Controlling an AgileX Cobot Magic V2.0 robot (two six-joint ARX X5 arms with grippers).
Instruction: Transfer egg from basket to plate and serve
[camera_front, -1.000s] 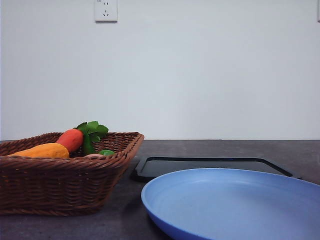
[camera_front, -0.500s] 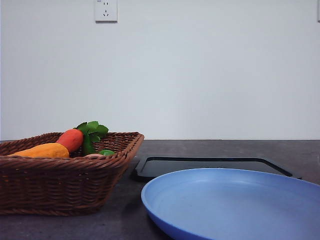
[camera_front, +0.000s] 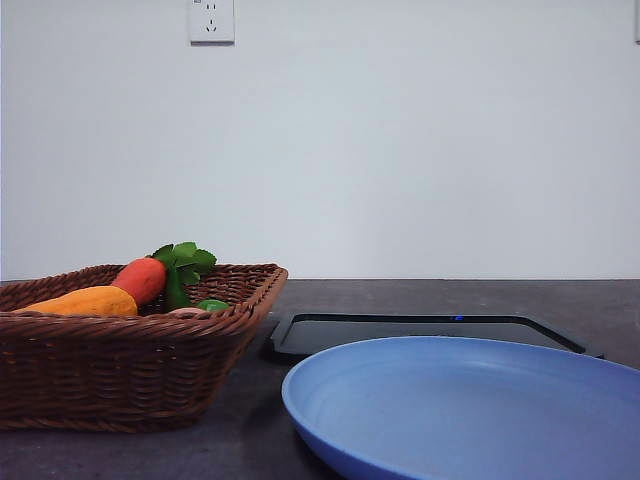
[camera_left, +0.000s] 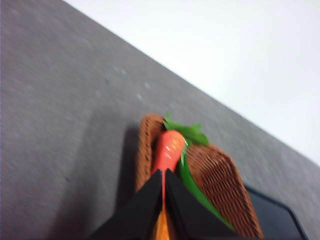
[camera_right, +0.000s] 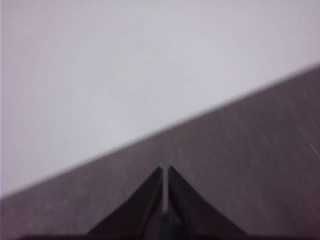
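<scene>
Between the left gripper's (camera_left: 164, 172) two black fingers (camera_left: 145, 200) only a hairline slit shows, the tips pressed nearly together and holding nothing, with the red-orange carrot-like toy vegetable (camera_left: 168, 149) just past them and its green leaves (camera_left: 186, 131) fanning beyond. Around that vegetable spreads the dark brown woven wicker basket (camera_left: 215, 175), shallow and flaring, its braided rim running away from the tips on both sides. Over on the other arm, the right gripper (camera_right: 164, 170) is likewise drawn almost fully closed on nothing, its tips pointing across bare dark grey tabletop (camera_right: 240, 150) toward a pale wall. From the front, the basket (camera_front: 120, 375) stands at the left with the carrot-like vegetable (camera_front: 141, 279), a yellow-orange oblong vegetable (camera_front: 85, 301) and a small green piece (camera_front: 212, 305) showing above its rim; the small pinkish-brown egg (camera_front: 186, 312) appears only as a sliver at the near rim, still inside the basket. Beside the basket lies the wide round blue plate (camera_front: 470, 410), bare, with a flat black rectangular tray (camera_front: 420, 332) behind it. By this evidence the task stands at its opening step, the approach to the basket. The next move would seem to call for the left fingers to part, pass the carrot and settle either side of the egg.
</scene>
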